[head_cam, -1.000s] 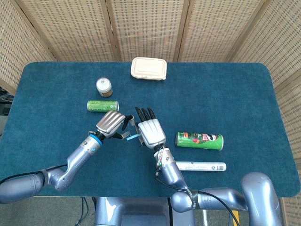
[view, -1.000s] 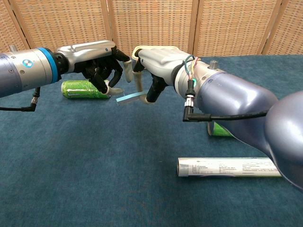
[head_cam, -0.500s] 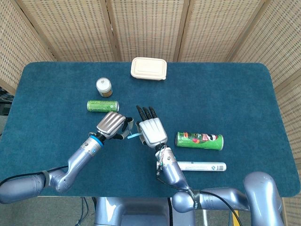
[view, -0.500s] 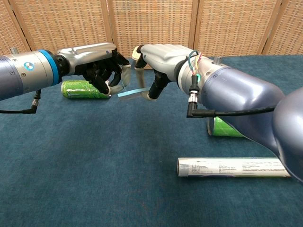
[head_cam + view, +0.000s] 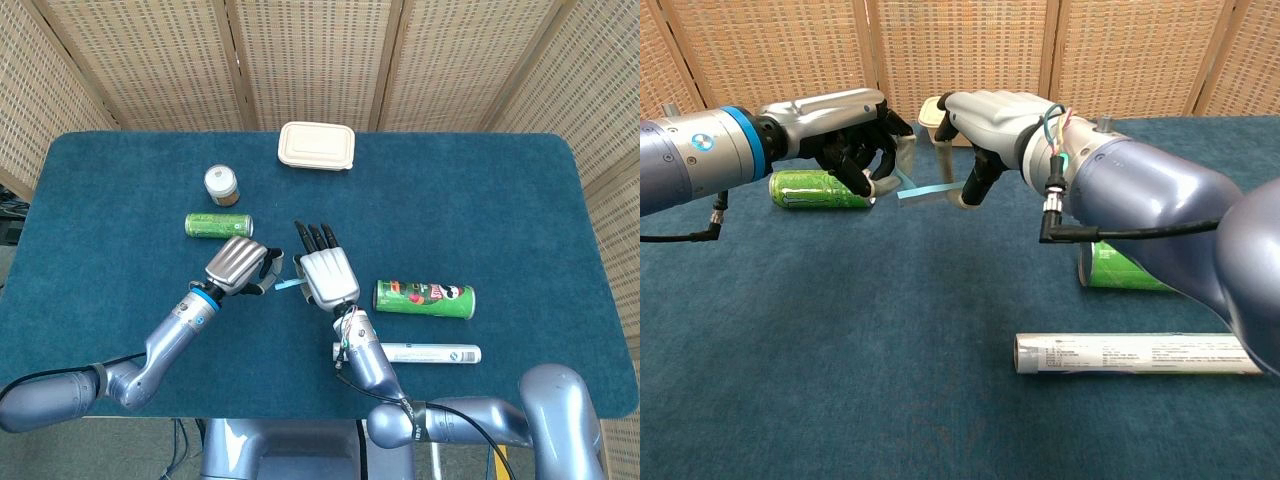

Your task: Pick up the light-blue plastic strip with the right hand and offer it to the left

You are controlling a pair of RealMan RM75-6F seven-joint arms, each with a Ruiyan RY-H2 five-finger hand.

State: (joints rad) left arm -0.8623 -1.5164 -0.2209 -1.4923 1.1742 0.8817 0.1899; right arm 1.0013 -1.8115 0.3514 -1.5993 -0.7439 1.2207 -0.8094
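Note:
The light-blue plastic strip point(image 5: 924, 190) point(image 5: 288, 284) hangs above the table between my two hands, almost level. My right hand point(image 5: 985, 130) point(image 5: 325, 275) pinches its right end between the thumb and a finger, while the other fingers point away. My left hand point(image 5: 845, 135) point(image 5: 240, 264) is curled, and its fingertips close on a second thin blue piece that joins the strip. Where each hand meets the plastic is partly hidden by fingers.
A green drink can point(image 5: 218, 225) lies just behind the left hand. A green crisp tube point(image 5: 425, 298) and a white tube point(image 5: 430, 353) lie on their sides to the right of the right hand. A small jar point(image 5: 221, 184) and a beige lidded box point(image 5: 316, 146) stand further back.
The strip has risen a little and levelled out. My right hand has drifted slightly right and up. My left hand has stayed in place with its fingers near the strip's left end.

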